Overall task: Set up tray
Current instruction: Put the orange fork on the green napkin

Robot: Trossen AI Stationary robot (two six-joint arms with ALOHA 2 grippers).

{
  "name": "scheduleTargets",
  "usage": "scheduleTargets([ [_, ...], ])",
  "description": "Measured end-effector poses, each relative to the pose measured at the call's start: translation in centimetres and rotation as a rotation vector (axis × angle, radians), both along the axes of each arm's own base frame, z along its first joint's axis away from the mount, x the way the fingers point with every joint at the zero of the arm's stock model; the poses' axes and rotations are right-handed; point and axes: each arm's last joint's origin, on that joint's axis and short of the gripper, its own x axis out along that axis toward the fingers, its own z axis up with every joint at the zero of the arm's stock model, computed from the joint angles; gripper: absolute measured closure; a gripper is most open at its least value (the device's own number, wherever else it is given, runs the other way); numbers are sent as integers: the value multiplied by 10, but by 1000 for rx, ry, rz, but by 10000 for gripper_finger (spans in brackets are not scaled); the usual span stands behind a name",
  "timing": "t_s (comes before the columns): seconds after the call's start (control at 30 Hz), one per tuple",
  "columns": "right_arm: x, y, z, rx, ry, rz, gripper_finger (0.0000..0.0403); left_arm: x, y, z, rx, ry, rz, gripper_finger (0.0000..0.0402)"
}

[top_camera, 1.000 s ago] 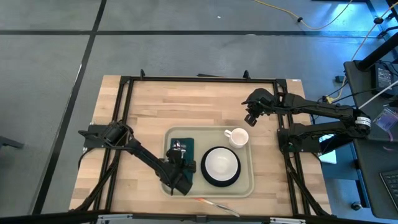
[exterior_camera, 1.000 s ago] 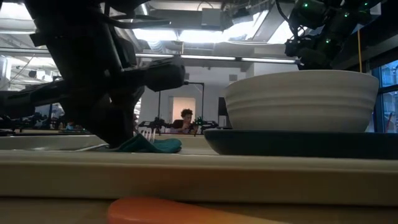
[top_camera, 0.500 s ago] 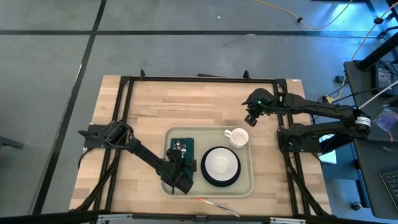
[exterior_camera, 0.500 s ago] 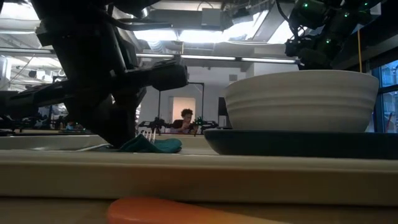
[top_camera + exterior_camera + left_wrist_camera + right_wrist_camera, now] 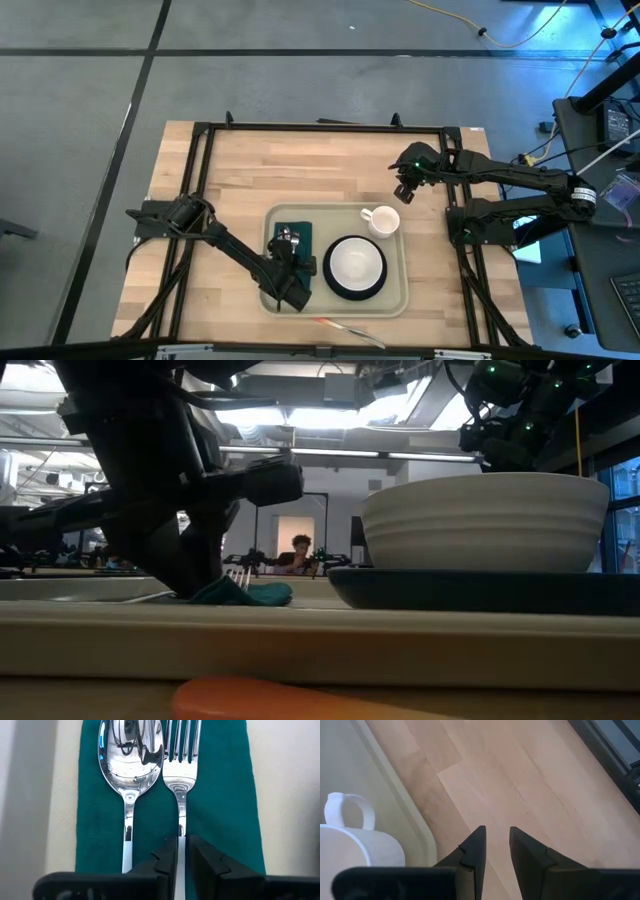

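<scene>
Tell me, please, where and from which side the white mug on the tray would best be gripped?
Probably the white mug is best taken from above, one finger inside and one outside the rim, on the side away from its handle. It stands upright, mouth open, in the tray's corner, with the bowl close beside it.

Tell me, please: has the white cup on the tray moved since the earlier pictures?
No. In the high view the white cup sits at the same far right corner of the tray, beside the bowl, as before.
</scene>
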Motion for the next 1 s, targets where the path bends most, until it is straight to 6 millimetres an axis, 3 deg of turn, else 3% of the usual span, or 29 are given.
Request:
scheduleTargets([
  [1.0, 0, 0, 0, 2, 5, 0, 313, 2, -1, 5, -38, 30, -55, 331],
])
